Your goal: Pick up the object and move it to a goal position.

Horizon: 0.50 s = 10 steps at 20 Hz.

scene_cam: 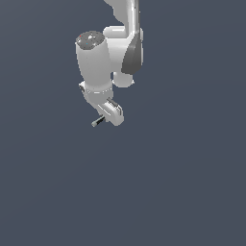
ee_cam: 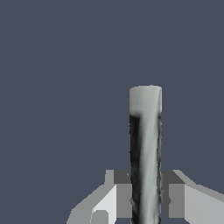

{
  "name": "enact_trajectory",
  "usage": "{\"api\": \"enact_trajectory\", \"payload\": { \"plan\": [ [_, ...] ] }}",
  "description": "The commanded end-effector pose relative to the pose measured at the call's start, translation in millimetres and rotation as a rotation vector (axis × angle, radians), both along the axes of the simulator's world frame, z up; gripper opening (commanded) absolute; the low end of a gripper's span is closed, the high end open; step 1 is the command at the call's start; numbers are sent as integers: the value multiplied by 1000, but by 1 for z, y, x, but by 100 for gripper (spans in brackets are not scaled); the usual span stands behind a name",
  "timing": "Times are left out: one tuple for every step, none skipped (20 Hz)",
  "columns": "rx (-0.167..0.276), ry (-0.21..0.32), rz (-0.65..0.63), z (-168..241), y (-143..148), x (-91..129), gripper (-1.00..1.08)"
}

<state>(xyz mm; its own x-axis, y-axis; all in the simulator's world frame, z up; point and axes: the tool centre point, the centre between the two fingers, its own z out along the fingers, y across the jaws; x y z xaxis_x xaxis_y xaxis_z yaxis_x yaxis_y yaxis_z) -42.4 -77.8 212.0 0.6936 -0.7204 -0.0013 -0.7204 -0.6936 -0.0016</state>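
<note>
Wrist view: the two pale grey fingers (ee_cam: 124,199) of the white Panda gripper (ee_cam: 146,197) are seen pressed against opposite sides of a thin cylindrical rod, grey along its length with dark streaking (ee_cam: 145,153). The gripper is thus clamped on the rod, which is held between the fingers and projects straight out beyond the fingertips to a flat, pale end. Behind the rod only a uniform slate-blue background is shown; no counter surface can be made out in it.

Exterior view: the gripper (scene_cam: 104,118) is shown at the lower end of the white jointed arm with dark grey joint covers (scene_cam: 103,57), pointed downward and tilted. The rod (scene_cam: 98,121) is seen as a very short sliver protruding from the fingertips toward the exterior view's left, its outer tip pale and the part nearest the fingers dark. The rod is shorter than the gripper's body is wide. Nothing is seen touching the rod apart from the gripper. Arm and gripper are set against the same plain slate-blue field.
</note>
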Motion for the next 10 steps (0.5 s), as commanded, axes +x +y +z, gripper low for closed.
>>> {"api": "enact_trajectory", "payload": {
  "plan": [
    [0, 1, 1, 25, -21, -1, -100],
    [0, 1, 1, 34, -30, -1, -100],
    [0, 1, 1, 44, -38, -1, -100],
    [0, 1, 0, 53, -45, -1, -100],
    [0, 1, 0, 61, -53, -1, -100],
    [-1, 0, 1, 69, -60, -1, -100],
    [-1, 0, 1, 77, -66, -1, -100],
    [-1, 0, 1, 84, -73, 0, -100],
    [-1, 0, 1, 90, -78, 0, -100],
    [-1, 0, 1, 96, -83, 0, -100]
  ]
}}
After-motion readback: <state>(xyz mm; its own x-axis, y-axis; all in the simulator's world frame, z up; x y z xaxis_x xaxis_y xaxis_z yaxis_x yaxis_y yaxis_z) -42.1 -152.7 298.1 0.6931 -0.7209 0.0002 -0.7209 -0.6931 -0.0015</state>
